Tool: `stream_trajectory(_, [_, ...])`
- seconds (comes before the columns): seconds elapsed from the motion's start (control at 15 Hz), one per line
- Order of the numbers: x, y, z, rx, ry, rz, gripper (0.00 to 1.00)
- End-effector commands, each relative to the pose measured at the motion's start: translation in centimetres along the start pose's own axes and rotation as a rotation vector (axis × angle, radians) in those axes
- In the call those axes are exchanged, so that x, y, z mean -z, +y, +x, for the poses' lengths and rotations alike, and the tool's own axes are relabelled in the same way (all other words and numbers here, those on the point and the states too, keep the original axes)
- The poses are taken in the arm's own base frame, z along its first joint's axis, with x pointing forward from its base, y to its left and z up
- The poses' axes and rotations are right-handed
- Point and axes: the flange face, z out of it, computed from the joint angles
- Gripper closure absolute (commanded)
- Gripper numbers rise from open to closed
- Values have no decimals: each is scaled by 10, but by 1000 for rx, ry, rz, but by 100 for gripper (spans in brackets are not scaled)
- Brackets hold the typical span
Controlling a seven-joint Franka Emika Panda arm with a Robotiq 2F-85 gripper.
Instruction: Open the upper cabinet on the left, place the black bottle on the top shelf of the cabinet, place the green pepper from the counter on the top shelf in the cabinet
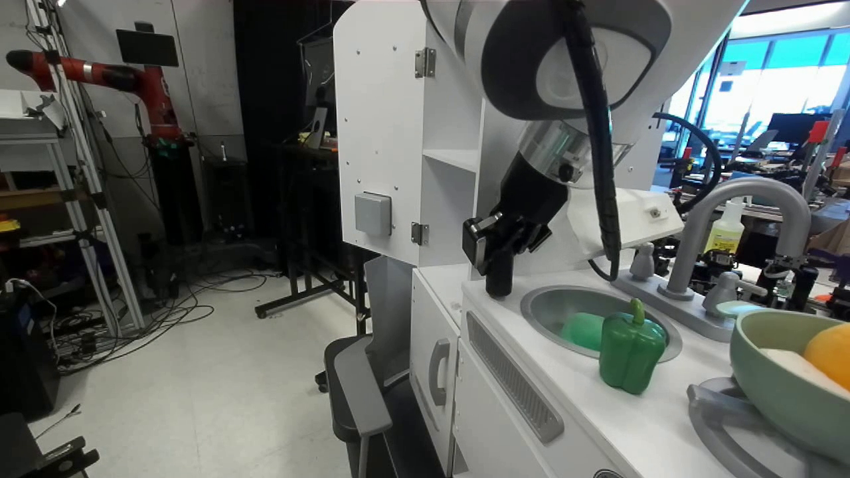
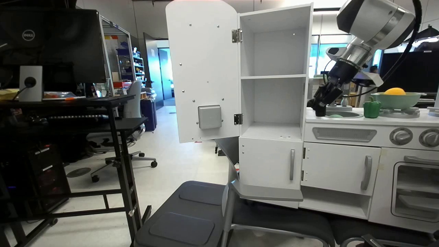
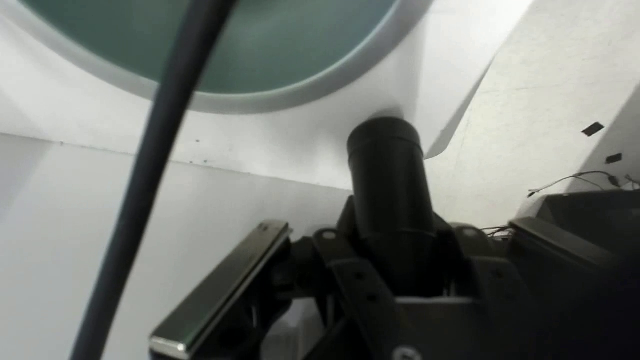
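The upper cabinet's door (image 1: 382, 126) (image 2: 205, 61) stands wide open in both exterior views, showing the top shelf (image 1: 453, 158) (image 2: 273, 77) with nothing on it. My gripper (image 1: 503, 247) (image 2: 325, 97) is at the sink end of the counter (image 1: 677, 398) (image 2: 346, 120), beside the cabinet's side wall. Its fingers are shut on the black bottle (image 1: 499, 277) (image 2: 320, 110), pressing both sides in the wrist view (image 3: 392, 185). The bottle is near upright, its base at or just above the counter; its upper part is hidden. The green pepper (image 1: 631, 352) (image 2: 372, 108) stands on the counter by the sink.
The round sink (image 1: 541, 312) with a pale green item (image 1: 583, 330) lies beside the bottle. The grey faucet (image 1: 764, 189) rises behind it. A pale green bowl (image 1: 783, 392) (image 2: 398, 100) with an orange fruit stands past the pepper. A chair (image 1: 362, 385) is below the cabinet.
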Motion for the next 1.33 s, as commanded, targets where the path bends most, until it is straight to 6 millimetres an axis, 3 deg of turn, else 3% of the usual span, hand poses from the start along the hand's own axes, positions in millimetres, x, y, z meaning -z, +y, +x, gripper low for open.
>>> stream_trajectory(0.0, [29, -42, 14, 19, -38, 45, 94])
stream_trajectory(0.2, [40, -80, 37, 47, -73, 64, 94])
stream_trajectory(0.47, [46, -144, 93, 117, -129, 75, 94])
stream_trajectory(0.53, [62, -159, 99, 132, -141, 71, 94])
stream_trajectory(0.73, [80, -201, 154, 139, -180, 4, 94])
stream_trajectory(0.87, [100, -211, 200, 113, -209, -86, 94])
stream_trajectory(0.93, [105, -210, 212, 96, -224, -136, 94])
stream_trajectory(1.07, [106, -197, 246, 69, -250, -238, 94])
stream_trajectory(1.27, [99, -169, 266, 22, -316, -377, 94])
